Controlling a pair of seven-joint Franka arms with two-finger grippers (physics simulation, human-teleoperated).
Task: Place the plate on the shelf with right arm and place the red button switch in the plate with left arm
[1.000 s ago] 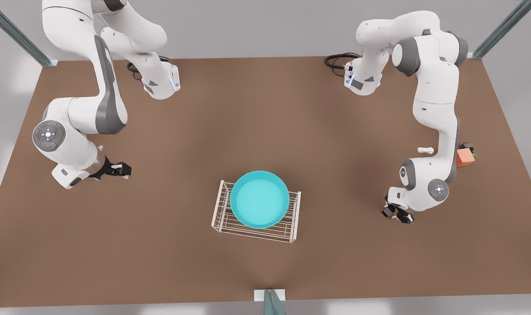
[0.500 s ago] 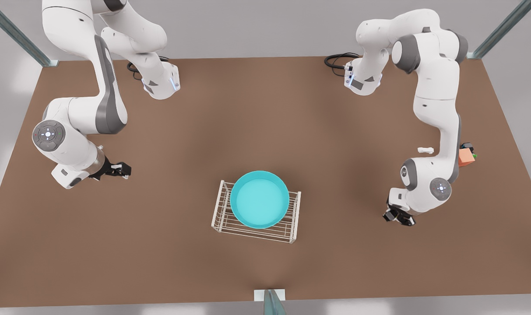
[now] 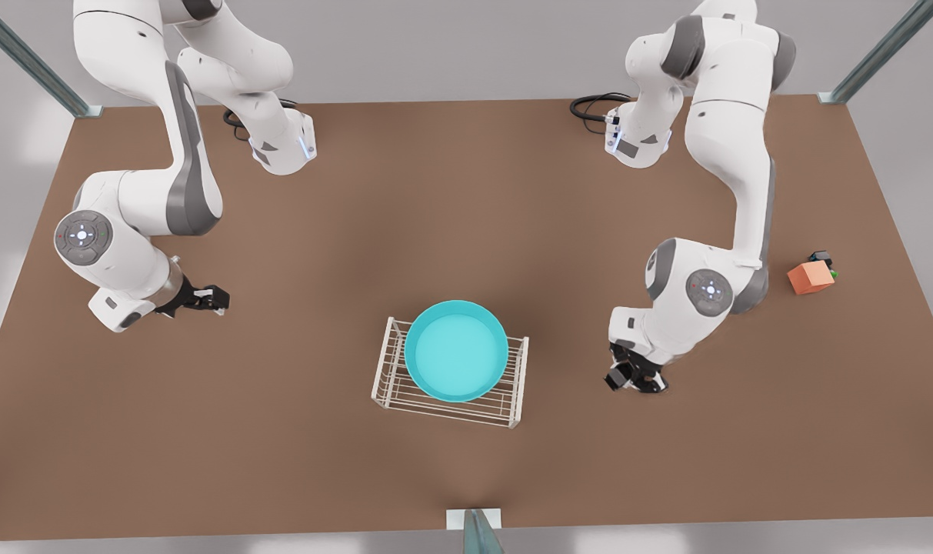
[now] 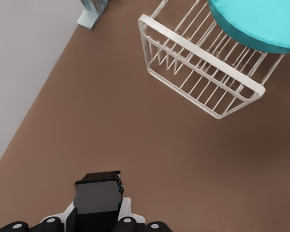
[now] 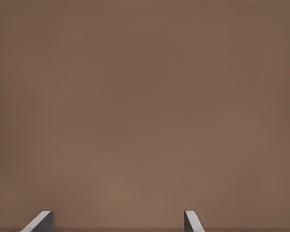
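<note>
The turquoise plate [image 3: 456, 350] [image 4: 256, 24] lies flat on the top tier of the white wire shelf [image 3: 443, 408] [image 4: 198, 53] at mid-table. My left gripper [image 3: 635, 378] [image 4: 97, 186] hangs to the front view's right of the shelf, apart from it. Its jaws are shut on a small dark boxy body, the red button switch [image 4: 97, 198]; the red cap is hidden. My right gripper [image 3: 204, 296] [image 5: 115, 220] waits far to the front view's left over bare table, open, with its fingertips [image 5: 41, 220] wide apart and nothing between them.
An orange block [image 3: 811, 277] with a small dark object [image 3: 821, 256] beside it sits near the table's edge at the front view's right. A metal post [image 3: 474, 531] [image 4: 92, 12] stands at the front edge. Black cables [image 3: 593, 104] lie by the arm bases.
My left arm has swung toward the front view's left, carrying its shut gripper much closer to the shelf. The right arm, plate and shelf have barely moved.
</note>
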